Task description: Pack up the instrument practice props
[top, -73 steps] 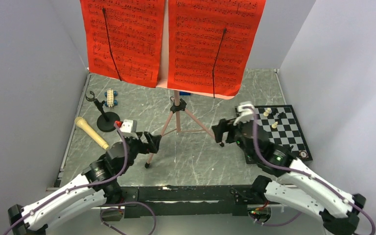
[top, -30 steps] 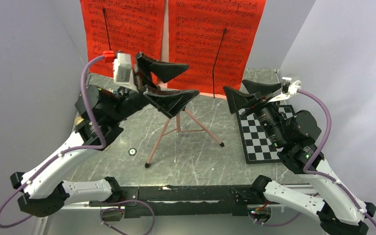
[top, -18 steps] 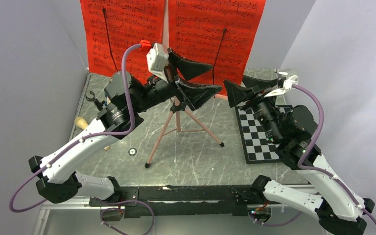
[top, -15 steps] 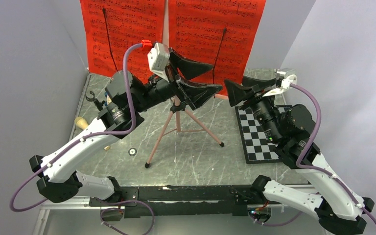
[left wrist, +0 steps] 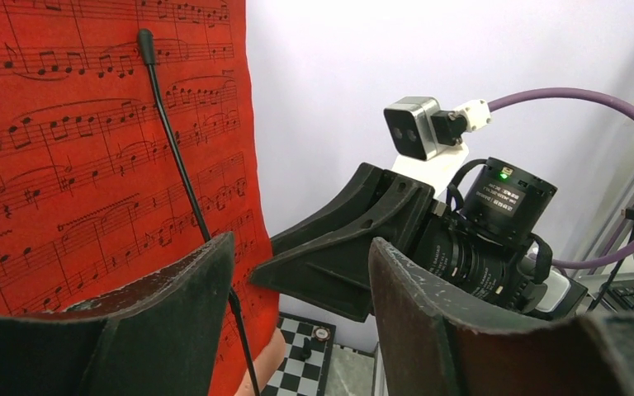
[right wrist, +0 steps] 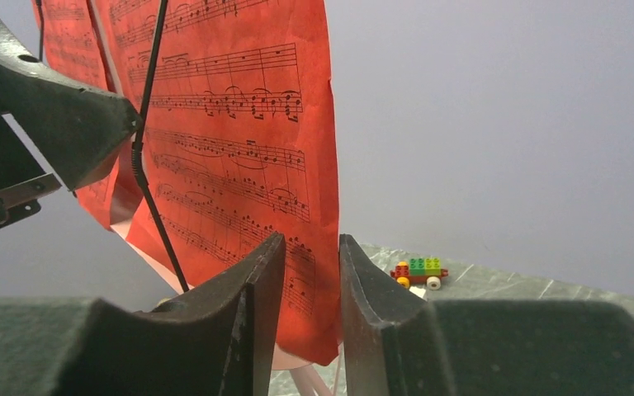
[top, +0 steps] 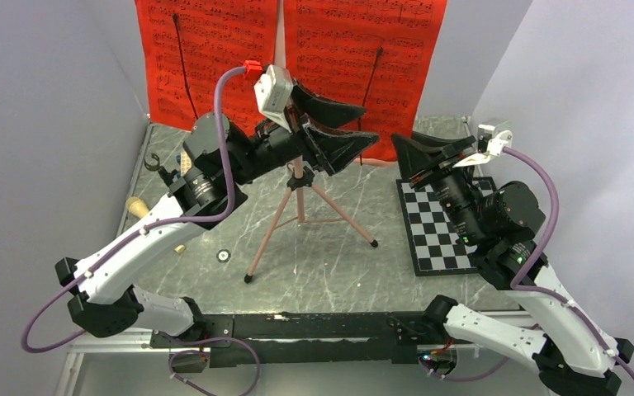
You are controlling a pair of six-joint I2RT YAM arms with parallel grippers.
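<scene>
The pink tripod music stand [top: 297, 206] stands mid-table and carries two red sheet-music pages [top: 206, 58] [top: 355, 49], each under a black wire clip. My left gripper [top: 369, 122] is raised at the lower edge of the right page [left wrist: 91, 165], open, with nothing between its fingers. My right gripper [top: 403, 142] faces it at that page's lower right corner [right wrist: 314, 330]. Its jaws stand narrowly apart, and the corner shows through the gap beyond the tips. The beige microphone [top: 136, 204] and the black mic stand [top: 158, 169] lie at far left, mostly hidden by my left arm.
A chessboard [top: 433, 239] lies at right under my right arm. A small block car [right wrist: 418, 271] sits on the table behind the stand. A small round disc [top: 224, 256] lies near the tripod's front left foot. Grey walls enclose three sides.
Both arms rose from the table to the pages. Within the last second my left gripper moved right across the stand, and both grippers' jaws narrowed, the right most.
</scene>
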